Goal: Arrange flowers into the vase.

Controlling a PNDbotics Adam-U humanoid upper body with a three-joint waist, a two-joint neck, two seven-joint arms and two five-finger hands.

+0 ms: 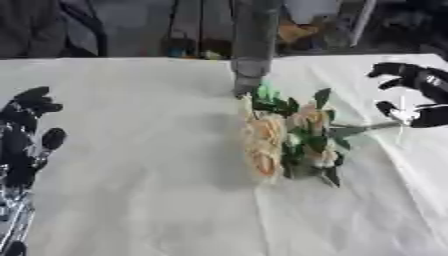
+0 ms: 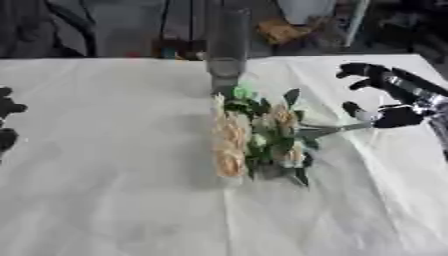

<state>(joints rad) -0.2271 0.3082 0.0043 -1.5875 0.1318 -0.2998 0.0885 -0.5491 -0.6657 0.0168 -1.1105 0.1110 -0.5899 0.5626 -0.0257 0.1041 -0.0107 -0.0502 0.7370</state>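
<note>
At mid-surface, the right hand (image 2: 385,112) is hovering open near the stem of the flower bunch (image 2: 258,137), which is lying beside the grey vase (image 2: 226,55), likely for lifting; the left hand (image 1: 26,132) is idling open.

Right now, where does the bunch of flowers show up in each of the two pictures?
Left eye view: the bunch of flowers lies on the white tablecloth right of centre, stems pointing toward the right hand.
Right eye view: the same bunch sits nearer the middle, slightly left of where the other view has it.
Shared landmark: the tall grey vase stands just behind the blooms in both views.
</note>
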